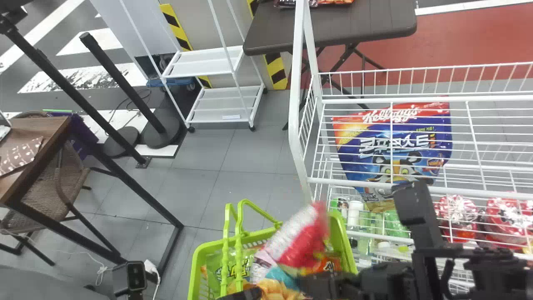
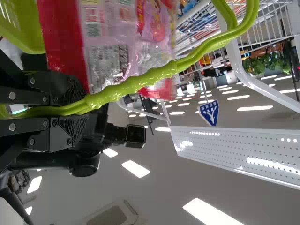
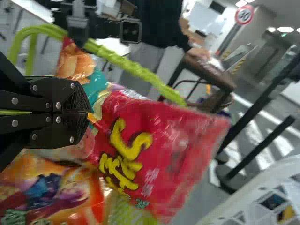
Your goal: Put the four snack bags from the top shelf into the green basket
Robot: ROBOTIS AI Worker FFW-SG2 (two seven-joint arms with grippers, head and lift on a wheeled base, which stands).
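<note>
In the head view, the green basket [image 1: 196,260] stands at the bottom centre, holding a green bag [image 1: 216,273] and an orange one [image 1: 327,265]. My left gripper [image 1: 245,294] is at its near side; in the left wrist view the left gripper [image 2: 88,112] is shut on the green handle [image 2: 140,82]. Over the basket, my right gripper [image 1: 312,282] has a red-and-pink snack bag [image 1: 297,246], tilted and blurred. In the right wrist view, the right gripper [image 3: 89,112] pinches the edge of that red bag [image 3: 154,145], beside a teal-and-orange bag [image 3: 77,65].
To the basket's right rises a white wire rack [image 1: 314,181] with a large blue-and-red bag [image 1: 399,146] and red packs [image 1: 456,214]. A white cart [image 1: 202,68] and a dark table [image 1: 341,25] stand behind. A wooden desk [image 1: 46,129] is at left.
</note>
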